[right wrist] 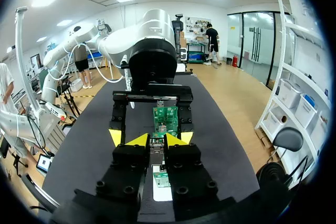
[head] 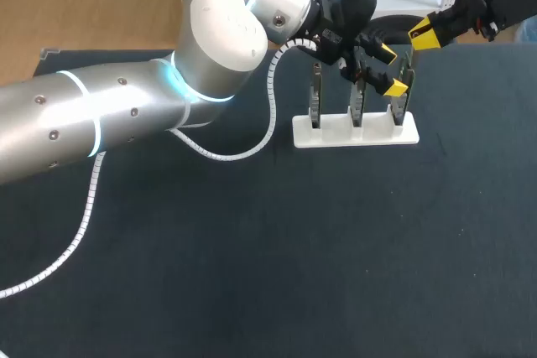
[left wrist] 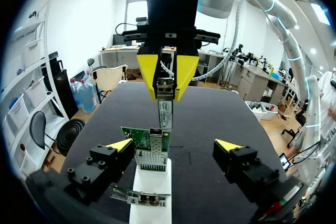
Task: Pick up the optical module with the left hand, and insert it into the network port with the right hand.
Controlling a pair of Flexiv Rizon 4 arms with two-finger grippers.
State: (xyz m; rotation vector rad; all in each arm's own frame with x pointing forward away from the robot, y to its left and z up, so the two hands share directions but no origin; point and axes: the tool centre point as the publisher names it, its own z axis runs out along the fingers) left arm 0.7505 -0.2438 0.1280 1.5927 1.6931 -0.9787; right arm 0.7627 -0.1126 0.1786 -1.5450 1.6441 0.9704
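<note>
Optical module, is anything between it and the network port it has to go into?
Nothing visible. The right gripper holds the optical module just above the network port; the left gripper is open, its fingers flanking the card, clear of that gap.

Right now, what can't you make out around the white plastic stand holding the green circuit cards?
Head view: the left gripper overlaps the green circuit cards in the white plastic stand, hiding the network port.
Right wrist view: the right gripper hides most of the silver optical module.
Left wrist view: whether the module is inside the port, too small.
</note>
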